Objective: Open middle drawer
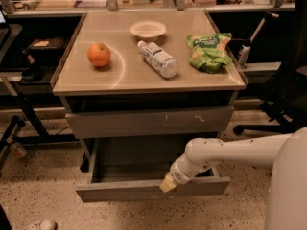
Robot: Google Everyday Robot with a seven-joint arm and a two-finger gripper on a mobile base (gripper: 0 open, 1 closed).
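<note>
The middle drawer (120,189) is a plain grey front panel with a shallow tray body. It is pulled out toward me, below the wider grey drawer front with white scratch marks (148,121). My gripper (167,184) is at the end of the white arm (225,152) that comes in from the right. It sits on the top edge of the middle drawer's front panel, right of centre. The inside of the tray (134,171) shows dark, with nothing visible in it.
On the cabinet top (124,78) lie an orange (99,54), a white bowl (148,29), a plastic bottle on its side (158,59) and a green snack bag (209,51). An office chair base (273,114) stands at the right and black table legs (24,114) at the left.
</note>
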